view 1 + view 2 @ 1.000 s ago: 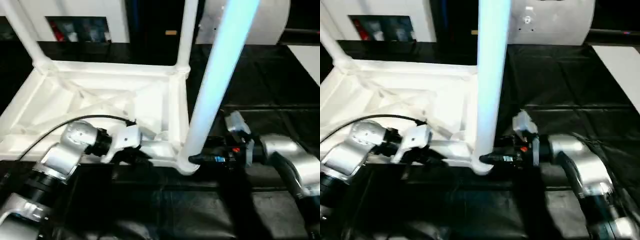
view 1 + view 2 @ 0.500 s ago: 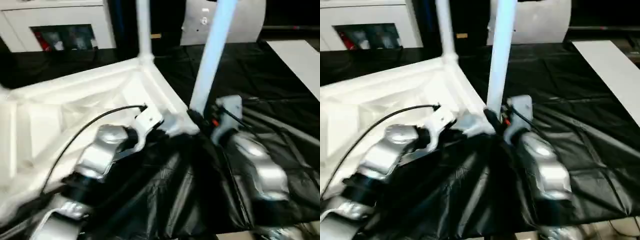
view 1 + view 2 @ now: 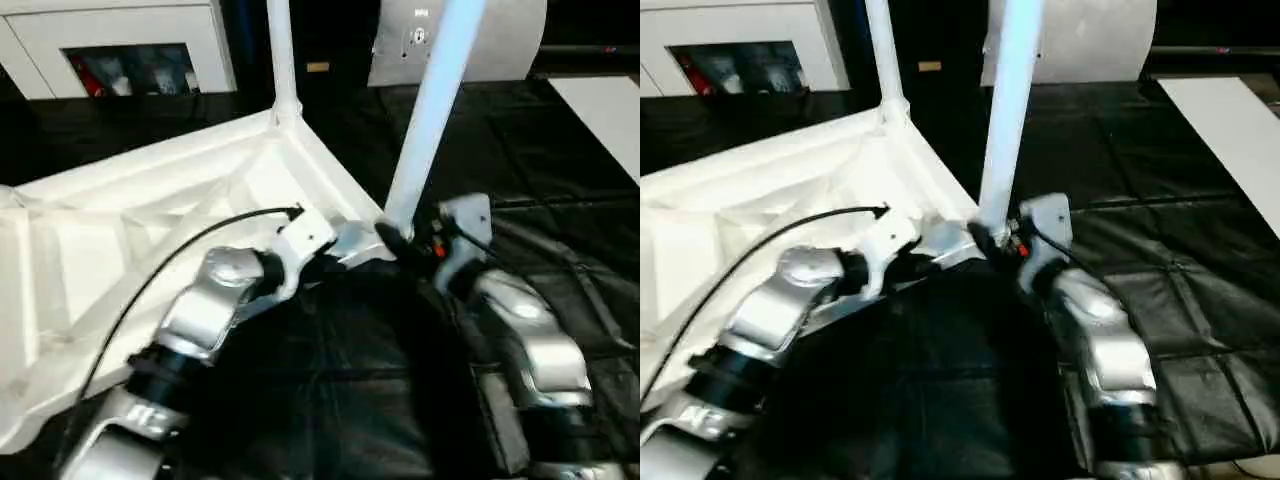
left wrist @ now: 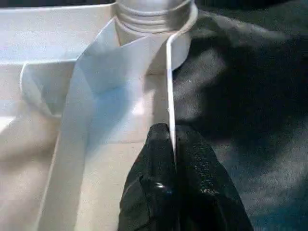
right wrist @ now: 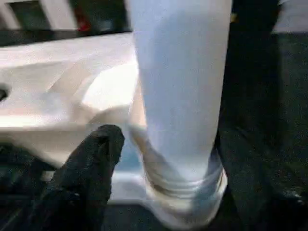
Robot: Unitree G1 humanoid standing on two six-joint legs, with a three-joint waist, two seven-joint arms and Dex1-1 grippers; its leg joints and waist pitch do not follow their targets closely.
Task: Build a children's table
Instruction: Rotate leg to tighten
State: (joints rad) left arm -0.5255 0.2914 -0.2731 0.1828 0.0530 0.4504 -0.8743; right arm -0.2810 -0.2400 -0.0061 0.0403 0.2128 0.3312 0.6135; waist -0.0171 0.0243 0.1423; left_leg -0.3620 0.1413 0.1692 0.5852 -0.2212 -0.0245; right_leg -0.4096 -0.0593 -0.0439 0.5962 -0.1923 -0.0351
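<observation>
Children's table (image 3: pixel 150 230): white, upside down on black-covered worktable (image 3: pixel 520 150), ribbed underside up, w/ one leg (image 3: pixel 430 110) upright in the near corner socket and another leg (image 3: pixel 281 55) at the far corner. Left gripper (image 4: pixel 172 144): fingers pinched shut on the table's thin rim near that socket. Right gripper (image 5: pixel 144 159): spread open around the leg base, one finger (image 5: pixel 89 168) beside it, not clamping.

Your two head cameras look forward and down over the silver forearms, while each wrist camera sits close along its hand; all share the table's near corner socket (image 3: pixel 375 240).
</observation>
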